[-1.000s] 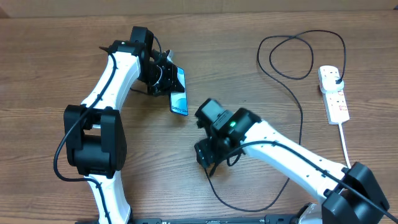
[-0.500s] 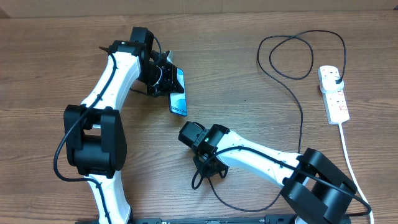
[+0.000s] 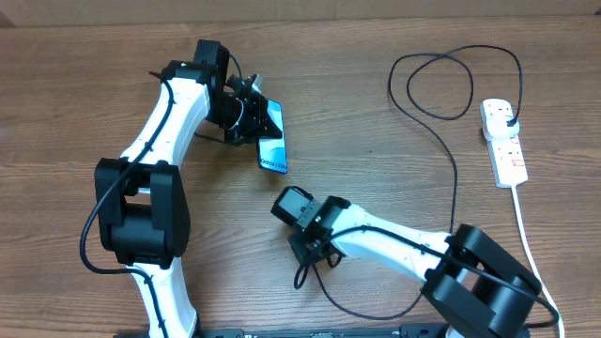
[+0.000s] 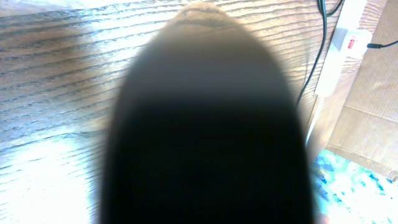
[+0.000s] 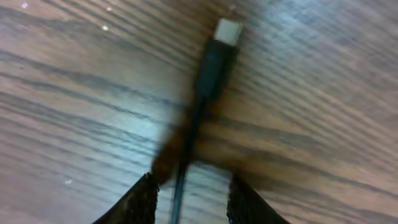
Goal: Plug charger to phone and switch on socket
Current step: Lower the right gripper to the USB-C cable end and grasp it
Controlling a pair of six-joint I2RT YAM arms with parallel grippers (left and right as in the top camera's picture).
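Note:
The phone (image 3: 272,138), with its blue screen up, is tilted at my left gripper (image 3: 252,120), which is shut on its edge. In the left wrist view the phone (image 4: 205,137) is a dark blur that fills the middle of the frame and hides the fingers. The charger cable (image 3: 457,169) runs from its plug head (image 3: 508,116) in the white socket (image 3: 505,150) in a loop to my right gripper (image 3: 315,255). In the right wrist view the open fingers (image 5: 193,202) straddle the cable. Its connector tip (image 5: 227,30) lies on the wood ahead.
The socket's thick white cord (image 3: 526,225) runs down the right side towards the front edge. The socket (image 4: 341,46) also shows at the top right of the left wrist view, beside a cardboard surface (image 4: 367,118). The cable loops near the front edge (image 3: 366,310).
My right gripper has swung left and down toward the cable's free end and now sits over it. The phone in my left gripper has barely moved.

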